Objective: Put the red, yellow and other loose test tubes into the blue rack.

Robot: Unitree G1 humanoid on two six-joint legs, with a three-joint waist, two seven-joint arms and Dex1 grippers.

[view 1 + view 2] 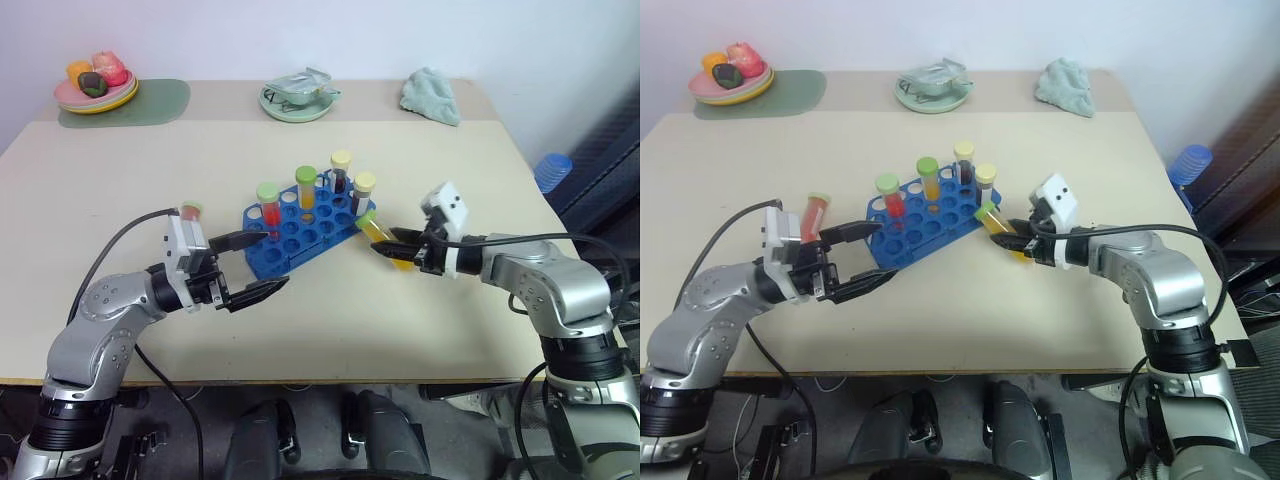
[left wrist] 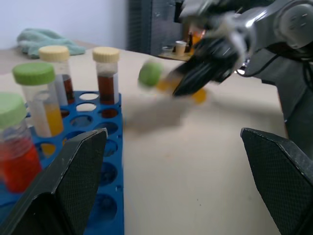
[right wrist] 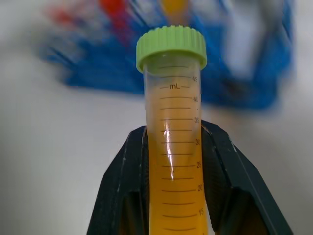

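Observation:
The blue rack (image 1: 300, 246) stands mid-table and holds several capped tubes: a red one (image 1: 269, 208), a yellow one (image 1: 306, 189) and two dark ones with yellow caps (image 1: 341, 171). Just right of the rack, my right gripper (image 1: 386, 246) is shut on a green-capped tube of yellow liquid (image 3: 173, 122), tilted with its cap toward the rack. My left gripper (image 1: 273, 262) is open at the rack's front left corner, with nothing between its fingers. A loose red tube (image 1: 816, 214) lies on the table behind my left hand.
Along the far edge sit a plate of fruit (image 1: 96, 85) on a green mat (image 1: 160, 103), a plate with a crumpled wrapper (image 1: 297, 98) and a green cloth (image 1: 430, 95). A blue object (image 1: 552, 170) stands off the table's right side.

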